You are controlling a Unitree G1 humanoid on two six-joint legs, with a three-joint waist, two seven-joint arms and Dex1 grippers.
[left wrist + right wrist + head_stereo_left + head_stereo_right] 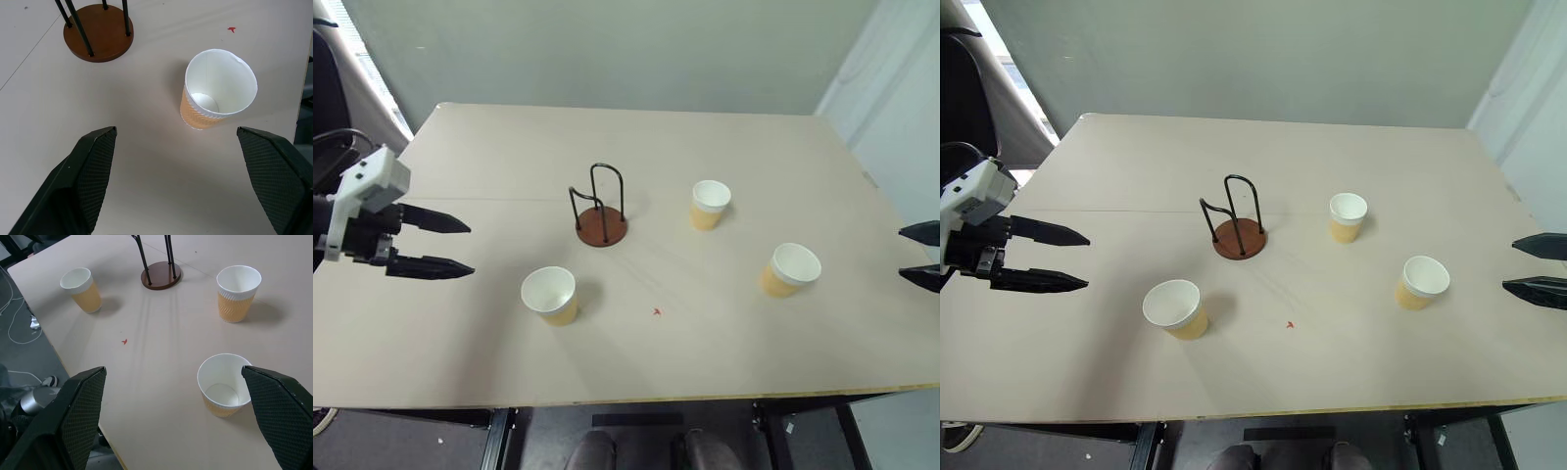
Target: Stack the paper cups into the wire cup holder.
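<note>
Black wire cup holder on round reddish-brown wooden base (601, 223) empty, mid-table. Three tan-orange paper cups upright around holder:
- near-left (550, 294)
- right (710, 204)
- far right (790, 269)

Left gripper (458, 247) jaws released, nearest near-left cup. Right gripper (919, 255) jaws released, empty, nearest far-right cup.

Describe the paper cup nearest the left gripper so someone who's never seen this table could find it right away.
Start at the wire cup holder near the middle of the beige table. The other two paper cups stand on the holder's right; this paper cup stands alone on its left and closer to the robot, upright and empty, and it is the one nearest the open left gripper.
</note>
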